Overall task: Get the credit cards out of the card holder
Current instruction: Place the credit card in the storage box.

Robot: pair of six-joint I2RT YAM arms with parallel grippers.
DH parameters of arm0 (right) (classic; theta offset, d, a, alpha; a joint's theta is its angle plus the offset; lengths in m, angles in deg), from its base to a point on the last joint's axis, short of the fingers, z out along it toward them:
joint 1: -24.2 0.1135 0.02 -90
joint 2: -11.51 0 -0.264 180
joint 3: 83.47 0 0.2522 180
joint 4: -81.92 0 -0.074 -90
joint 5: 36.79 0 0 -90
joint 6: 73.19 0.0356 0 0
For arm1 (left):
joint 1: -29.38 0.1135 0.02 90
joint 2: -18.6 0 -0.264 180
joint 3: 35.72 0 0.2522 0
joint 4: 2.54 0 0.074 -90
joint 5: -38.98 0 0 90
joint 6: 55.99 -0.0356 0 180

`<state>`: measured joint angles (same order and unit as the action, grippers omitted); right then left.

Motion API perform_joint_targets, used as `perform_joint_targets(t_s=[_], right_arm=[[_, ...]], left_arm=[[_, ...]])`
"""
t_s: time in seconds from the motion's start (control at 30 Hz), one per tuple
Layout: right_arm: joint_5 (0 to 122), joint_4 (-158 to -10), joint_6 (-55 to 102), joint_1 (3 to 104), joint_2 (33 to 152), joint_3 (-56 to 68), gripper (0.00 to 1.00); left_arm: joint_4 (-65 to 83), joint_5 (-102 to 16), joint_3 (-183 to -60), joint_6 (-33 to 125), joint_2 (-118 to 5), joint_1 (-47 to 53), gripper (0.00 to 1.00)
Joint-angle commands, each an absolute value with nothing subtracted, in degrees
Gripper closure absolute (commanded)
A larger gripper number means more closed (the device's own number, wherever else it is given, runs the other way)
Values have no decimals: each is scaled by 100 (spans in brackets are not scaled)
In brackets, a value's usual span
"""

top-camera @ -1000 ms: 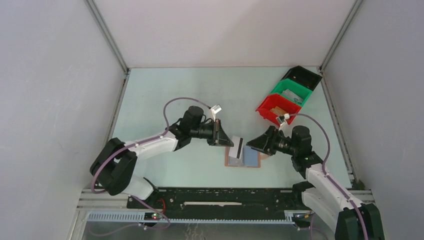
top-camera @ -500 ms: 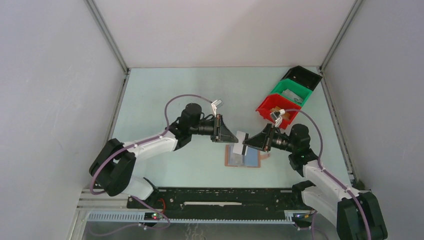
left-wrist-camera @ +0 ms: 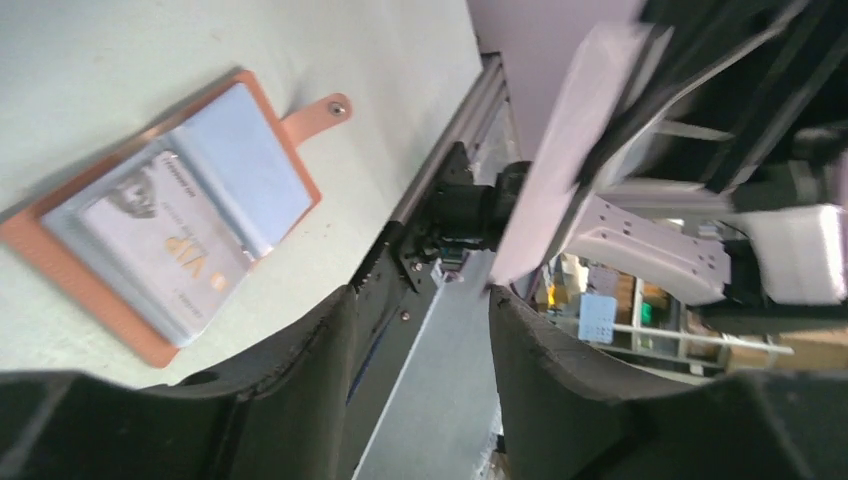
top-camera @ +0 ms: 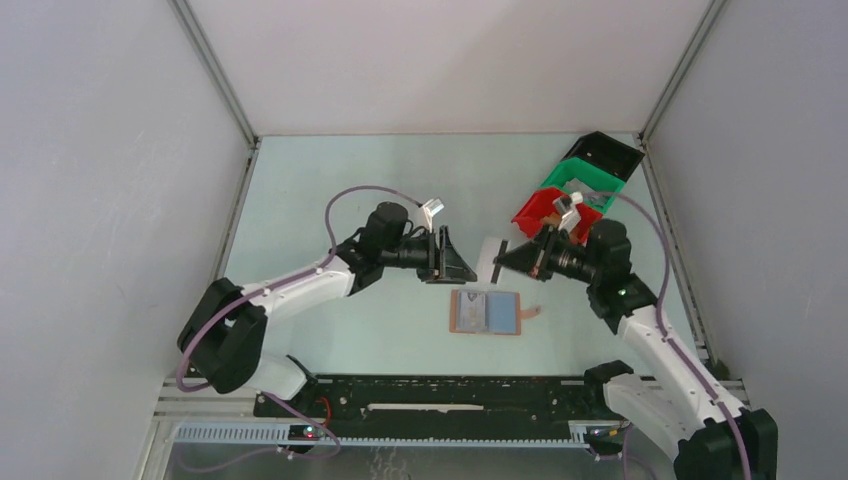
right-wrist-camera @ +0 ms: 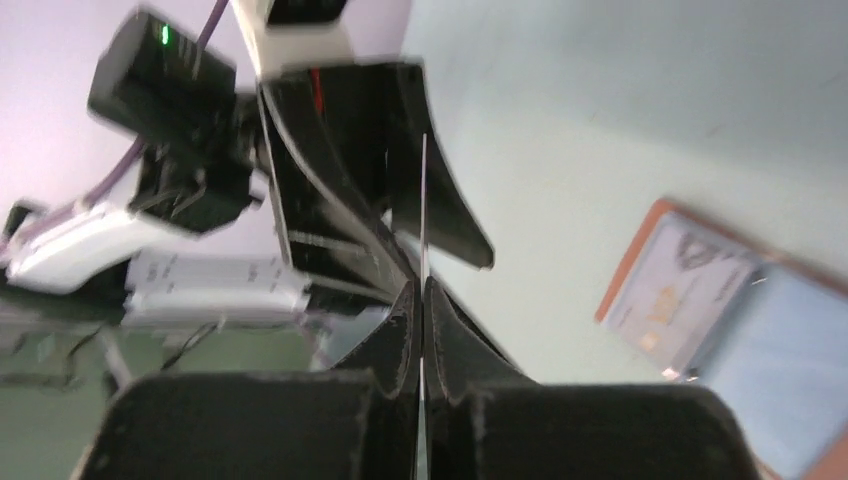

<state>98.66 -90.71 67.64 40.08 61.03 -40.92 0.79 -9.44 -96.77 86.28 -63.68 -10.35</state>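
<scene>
Because the card blurs, its print is unreadable.

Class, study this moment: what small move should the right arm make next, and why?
Probably carry the pale card sideways and lay it in the red bin. The right gripper is shut on it, above and clear of the wallet, and a second card sits in the open wallet.

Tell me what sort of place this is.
Probably a robot test cell in a lab: plain panel walls box in a pale green table, two robot arms are bolted at its near edge, and plastic bins sit in one corner.
</scene>
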Motion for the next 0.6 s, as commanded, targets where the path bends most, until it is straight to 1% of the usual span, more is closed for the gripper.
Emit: perform_joint_targets(t_s=[0.0,0.1,0.13,0.23,0.3,0.4,0.47,0.57], right_arm=[[7737,-5890,4860,3760,6239,-2405,100],[6125,-5058,4186,3824,6745,-1372,100],[5479,-4954,4001,3895,6928,-1088,100],[4293,-4865,3201,4038,7523,-402,100],[3737,-4936,2420,4072,7949,-53,100],[3007,-5723,743,4150,8399,33,100],[2694,-6217,-220,4126,8724,72,100],[2445,-6526,-1119,3930,9399,423,100]], left_arm=[[1524,-1833,-10259,7780,-5871,-921,43],[1740,-2137,-10191,7767,-5655,-762,42],[1763,-2200,-10156,7776,-5576,-713,41],[1871,-2402,-10036,7775,-5326,-650,40],[2005,-2509,-9970,7729,-5170,-640,40],[2092,-2631,-9838,7699,-4916,-640,40],[2125,-2674,-9757,7685,-4783,-633,40],[2233,-2737,-9690,7659,-4719,-631,40]])
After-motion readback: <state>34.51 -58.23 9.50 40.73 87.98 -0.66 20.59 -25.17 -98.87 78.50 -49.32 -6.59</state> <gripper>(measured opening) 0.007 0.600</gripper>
